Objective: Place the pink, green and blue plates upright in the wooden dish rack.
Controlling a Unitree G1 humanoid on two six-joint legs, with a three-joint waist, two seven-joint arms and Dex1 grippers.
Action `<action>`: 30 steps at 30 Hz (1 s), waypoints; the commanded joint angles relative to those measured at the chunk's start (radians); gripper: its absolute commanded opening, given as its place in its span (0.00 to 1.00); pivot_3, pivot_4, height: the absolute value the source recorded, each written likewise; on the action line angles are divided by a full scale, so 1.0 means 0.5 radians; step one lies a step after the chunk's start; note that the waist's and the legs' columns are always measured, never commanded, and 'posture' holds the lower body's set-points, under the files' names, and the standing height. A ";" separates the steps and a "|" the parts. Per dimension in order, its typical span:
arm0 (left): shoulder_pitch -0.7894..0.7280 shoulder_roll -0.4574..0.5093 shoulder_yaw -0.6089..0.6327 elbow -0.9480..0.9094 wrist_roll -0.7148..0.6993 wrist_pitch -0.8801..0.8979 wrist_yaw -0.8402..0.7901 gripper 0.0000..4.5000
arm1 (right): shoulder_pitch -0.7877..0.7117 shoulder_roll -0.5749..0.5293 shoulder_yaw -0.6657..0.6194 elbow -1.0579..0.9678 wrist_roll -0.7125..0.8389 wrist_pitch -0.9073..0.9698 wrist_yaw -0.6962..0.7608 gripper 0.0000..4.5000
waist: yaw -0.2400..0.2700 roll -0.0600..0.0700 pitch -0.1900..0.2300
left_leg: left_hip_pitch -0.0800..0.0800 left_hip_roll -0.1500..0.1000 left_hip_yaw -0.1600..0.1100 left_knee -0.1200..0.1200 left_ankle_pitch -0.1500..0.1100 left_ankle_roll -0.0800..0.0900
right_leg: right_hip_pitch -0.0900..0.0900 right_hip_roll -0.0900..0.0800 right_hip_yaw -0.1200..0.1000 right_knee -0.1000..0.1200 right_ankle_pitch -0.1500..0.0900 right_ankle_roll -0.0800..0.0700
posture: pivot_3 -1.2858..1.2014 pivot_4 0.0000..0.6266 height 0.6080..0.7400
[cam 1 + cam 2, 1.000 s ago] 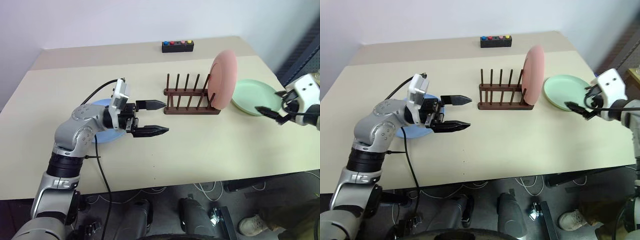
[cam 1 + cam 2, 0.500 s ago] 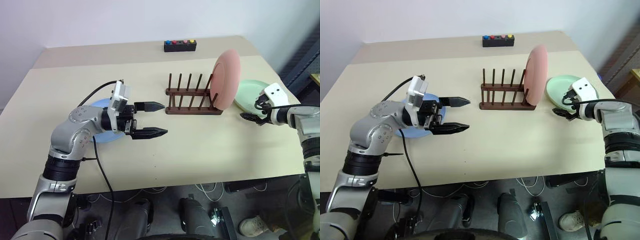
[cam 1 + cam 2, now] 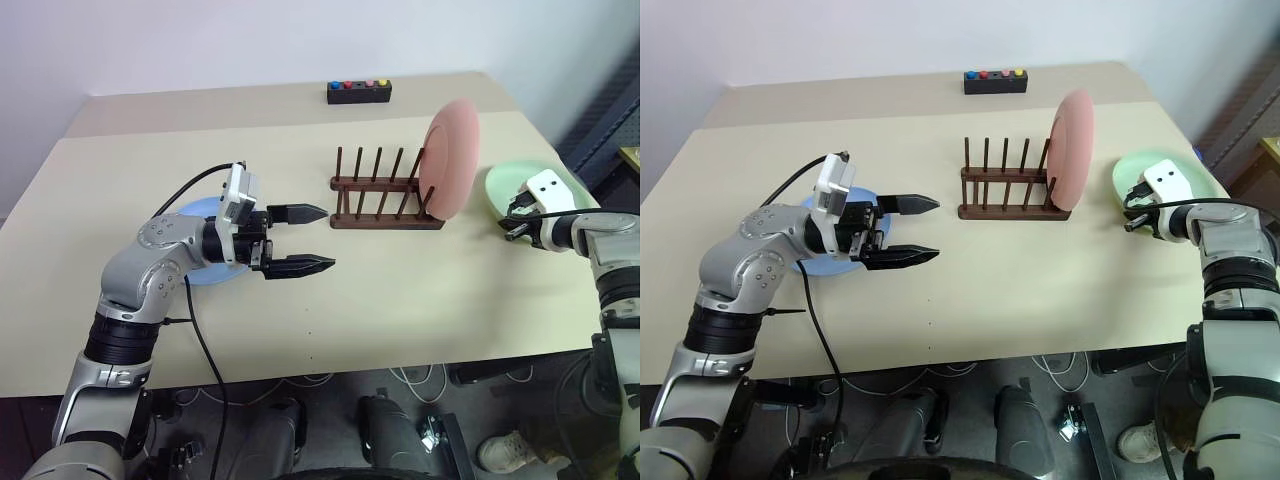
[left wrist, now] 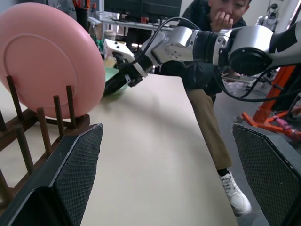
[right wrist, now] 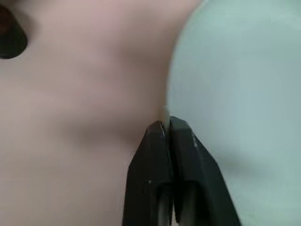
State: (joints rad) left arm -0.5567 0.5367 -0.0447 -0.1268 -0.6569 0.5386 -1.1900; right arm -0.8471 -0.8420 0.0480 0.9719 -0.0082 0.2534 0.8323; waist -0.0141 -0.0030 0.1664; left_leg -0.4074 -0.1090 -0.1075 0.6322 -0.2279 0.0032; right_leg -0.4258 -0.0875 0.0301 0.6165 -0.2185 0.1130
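Observation:
The pink plate [image 3: 452,158] stands upright in the right end of the wooden dish rack [image 3: 385,205]. The green plate [image 3: 500,190] sits to the right of the rack, and its near rim looks tipped up. My right gripper [image 3: 512,228] is shut on that rim; in the right wrist view its fingertips [image 5: 160,129] pinch the edge of the green plate [image 5: 244,94]. The blue plate [image 3: 192,212] lies flat at the left, partly hidden under my left arm. My left gripper [image 3: 330,237] hovers open and empty, pointing level at the rack's left end.
A black box with coloured buttons [image 3: 358,92] sits at the table's far edge. Beyond the table's right side, a seated person [image 4: 211,47] is visible in the left wrist view. Bare tabletop [image 3: 400,290] stretches in front of the rack.
My right gripper came down to the green plate's near rim and shut on it. The plate has shifted a little to the right and tipped. The left arm has stayed put.

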 commanded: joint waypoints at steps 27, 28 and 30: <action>-0.123 -0.128 0.209 0.115 -0.033 -0.123 0.209 1.00 | -0.317 0.456 -1.315 -1.807 1.988 1.033 -0.762 0.01 | 0.007 0.005 0.003 | 0.000 0.001 -0.003 -0.001 0.000 0.000 | -0.002 -0.001 0.000 0.004 0.000 0.000 | 0.52 0.24 1.00; -0.116 -0.125 0.216 0.111 -0.043 -0.113 0.213 1.00 | -0.324 0.486 -1.331 -1.846 2.076 1.076 -0.808 0.01 | 0.007 0.005 0.003 | -0.001 0.001 -0.003 -0.001 0.000 0.000 | -0.002 -0.001 0.000 0.004 0.000 0.000 | 0.52 0.24 1.00; -0.098 -0.110 0.230 0.101 -0.058 -0.107 0.211 1.00 | -0.323 0.544 -1.347 -1.920 2.243 1.141 -0.890 0.01 | 0.005 0.005 0.003 | -0.001 0.001 -0.003 -0.002 0.000 0.000 | -0.002 -0.001 0.000 0.004 0.000 0.000 | 0.52 0.24 1.00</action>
State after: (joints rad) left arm -0.6070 0.4691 0.0334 -0.0486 -0.6644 0.4836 -1.0856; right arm -0.9675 -0.5673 -0.5886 0.0784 1.0317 0.8100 0.4160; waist -0.0114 -0.0006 0.1677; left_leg -0.4078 -0.1086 -0.1091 0.6311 -0.2279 0.0033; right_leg -0.4271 -0.0884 0.0301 0.6183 -0.2184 0.1130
